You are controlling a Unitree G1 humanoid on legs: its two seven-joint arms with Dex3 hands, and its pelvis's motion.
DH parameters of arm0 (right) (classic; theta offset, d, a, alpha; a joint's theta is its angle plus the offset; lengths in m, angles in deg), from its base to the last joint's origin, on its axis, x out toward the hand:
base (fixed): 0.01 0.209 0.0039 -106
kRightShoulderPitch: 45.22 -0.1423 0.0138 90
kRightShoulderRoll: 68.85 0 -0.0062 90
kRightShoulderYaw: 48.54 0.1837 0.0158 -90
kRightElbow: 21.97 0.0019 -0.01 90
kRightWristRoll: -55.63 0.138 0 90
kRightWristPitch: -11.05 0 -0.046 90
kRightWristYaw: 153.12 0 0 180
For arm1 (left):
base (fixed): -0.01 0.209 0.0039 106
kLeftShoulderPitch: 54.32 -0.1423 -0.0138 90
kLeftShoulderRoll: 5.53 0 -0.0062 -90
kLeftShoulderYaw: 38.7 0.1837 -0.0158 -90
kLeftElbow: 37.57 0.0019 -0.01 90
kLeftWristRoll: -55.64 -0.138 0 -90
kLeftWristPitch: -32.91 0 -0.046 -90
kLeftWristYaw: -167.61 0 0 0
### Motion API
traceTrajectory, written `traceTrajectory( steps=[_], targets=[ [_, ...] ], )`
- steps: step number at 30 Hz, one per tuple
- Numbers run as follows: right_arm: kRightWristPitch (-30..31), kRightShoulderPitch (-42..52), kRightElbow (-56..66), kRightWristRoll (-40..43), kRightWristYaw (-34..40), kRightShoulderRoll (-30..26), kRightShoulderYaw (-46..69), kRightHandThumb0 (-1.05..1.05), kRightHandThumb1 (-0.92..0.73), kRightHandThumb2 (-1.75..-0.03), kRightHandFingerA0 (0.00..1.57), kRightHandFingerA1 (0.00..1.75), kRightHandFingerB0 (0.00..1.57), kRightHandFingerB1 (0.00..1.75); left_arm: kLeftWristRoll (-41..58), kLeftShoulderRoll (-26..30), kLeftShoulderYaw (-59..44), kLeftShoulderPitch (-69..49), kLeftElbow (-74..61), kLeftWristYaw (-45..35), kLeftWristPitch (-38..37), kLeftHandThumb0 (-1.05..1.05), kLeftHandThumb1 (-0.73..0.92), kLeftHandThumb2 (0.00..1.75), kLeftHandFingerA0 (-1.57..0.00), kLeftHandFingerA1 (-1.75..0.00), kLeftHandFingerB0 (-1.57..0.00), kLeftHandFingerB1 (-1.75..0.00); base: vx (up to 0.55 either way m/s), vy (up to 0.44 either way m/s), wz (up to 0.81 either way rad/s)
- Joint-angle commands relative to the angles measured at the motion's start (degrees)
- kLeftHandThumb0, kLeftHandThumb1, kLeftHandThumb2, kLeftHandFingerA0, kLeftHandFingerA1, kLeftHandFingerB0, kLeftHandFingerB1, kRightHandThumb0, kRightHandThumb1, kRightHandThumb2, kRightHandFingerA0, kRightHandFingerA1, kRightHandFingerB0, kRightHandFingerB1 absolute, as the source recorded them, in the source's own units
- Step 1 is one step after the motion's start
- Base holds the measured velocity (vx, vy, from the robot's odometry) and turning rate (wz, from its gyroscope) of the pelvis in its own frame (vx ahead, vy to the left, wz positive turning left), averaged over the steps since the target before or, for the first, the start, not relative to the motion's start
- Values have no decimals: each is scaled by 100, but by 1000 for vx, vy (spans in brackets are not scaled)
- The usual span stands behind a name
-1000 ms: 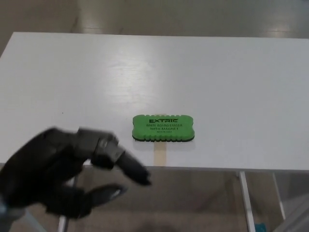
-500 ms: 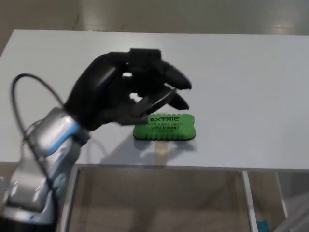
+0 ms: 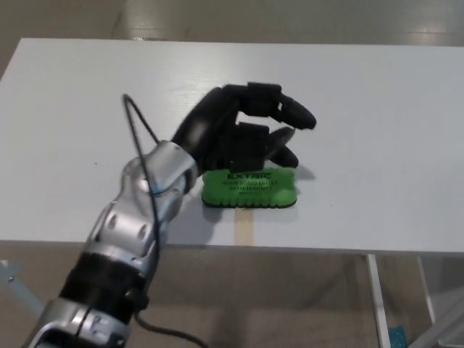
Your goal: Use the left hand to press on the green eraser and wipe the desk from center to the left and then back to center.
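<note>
1. Head view: we see the left hand (image 3: pixel 243 134) reaching in from the lower left on a silver forearm (image 3: pixel 138 210), with a thin black cable (image 3: pixel 141 127) looping beside the wrist.
2. We locate the green eraser (image 3: pixel 250 188) flat on the white desk (image 3: pixel 377 145), near the front edge and roughly at the centre of the desk's width.
3. We read black print on the eraser's upper face; its long side runs parallel to the front edge of the desk.
4. The hand sits over the eraser's rear edge. The lower fingers (image 3: pixel 279 148) overlap the eraser's far long side, while most of the printed face toward the camera is uncovered.
5. We note the upper finger (image 3: pixel 297 114) extends to the right, clear of the eraser and above the desk.
6. The fingers are spread and partly curled, and nothing is gripped between them. We cannot tell whether the lower fingers touch the eraser or sit just above it.
7. A tan strip (image 3: pixel 243 228) lies on the desk just in front of the eraser, reaching the front edge.
8. The right hand does not appear.
</note>
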Motion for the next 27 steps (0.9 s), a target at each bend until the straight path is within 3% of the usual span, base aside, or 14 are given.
traceTrajectory(
  steps=[1,25,26,27],
  targets=[
    [-190,103,41,149,-198,6,27,-44,-78,-65,65,42,54,37,-592,-211,66,356,893,422,-295,-20,83,64,-102,-74,-86,-74,0,0,0],
    [-219,219,184,256,-353,94,66,-45,-78,-65,64,44,55,37,-709,-566,-675,74,2670,1363,-976,-20,83,65,-104,-75,-90,-71,0,0,0],
    [-235,215,164,237,-330,93,57,-45,-78,-65,64,44,55,37,-685,-587,-722,21,2689,1377,-1002,-28,69,87,-100,-83,-87,-78,0,0,0],
    [-245,212,151,225,-317,93,50,-45,-78,-65,64,44,55,37,-674,-599,-752,-10,2703,1384,-1020,-28,69,87,-100,-83,-87,-78,0,0,0]
  ],
)
